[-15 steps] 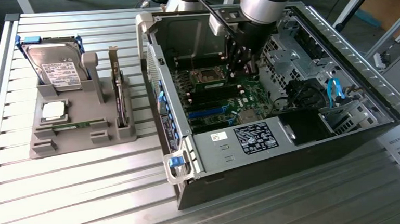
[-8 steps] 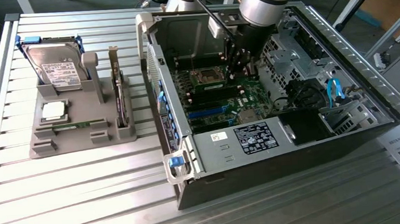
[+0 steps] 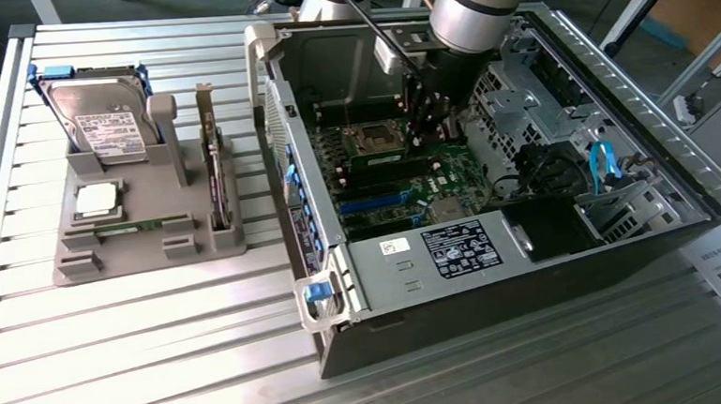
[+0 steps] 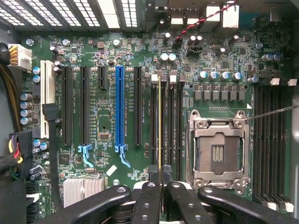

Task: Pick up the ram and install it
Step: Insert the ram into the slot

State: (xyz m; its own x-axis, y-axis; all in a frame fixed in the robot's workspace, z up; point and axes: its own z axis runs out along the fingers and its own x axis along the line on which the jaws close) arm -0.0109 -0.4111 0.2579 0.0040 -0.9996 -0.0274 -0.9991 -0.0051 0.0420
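Across slatted metal surface [image 3: 156,346]: open PC case [image 3: 493,307] on exterior view's right, grey parts holder [image 3: 127,263] on its left, well apart.
Open PC case: lying on its side, panel off, motherboard [image 4: 107,56] facing up.
Robot arm [image 3: 480,7]: reaches down into PC case, over board's middle.
Green motherboard: black & blue slots, processor socket [image 4: 218,151] w/ metal frame.
Parts holder: hard drive [image 3: 105,119] upright, dark expansion card [image 3: 217,173] on edge, silver chip [image 3: 97,201] lying flat.
Held ram [image 4: 159,121]: thin stick seen edge-on in wrist view, running along memory slots near socket; can't tell if seated.
Arm's jaws: narrow, clamped on ram.
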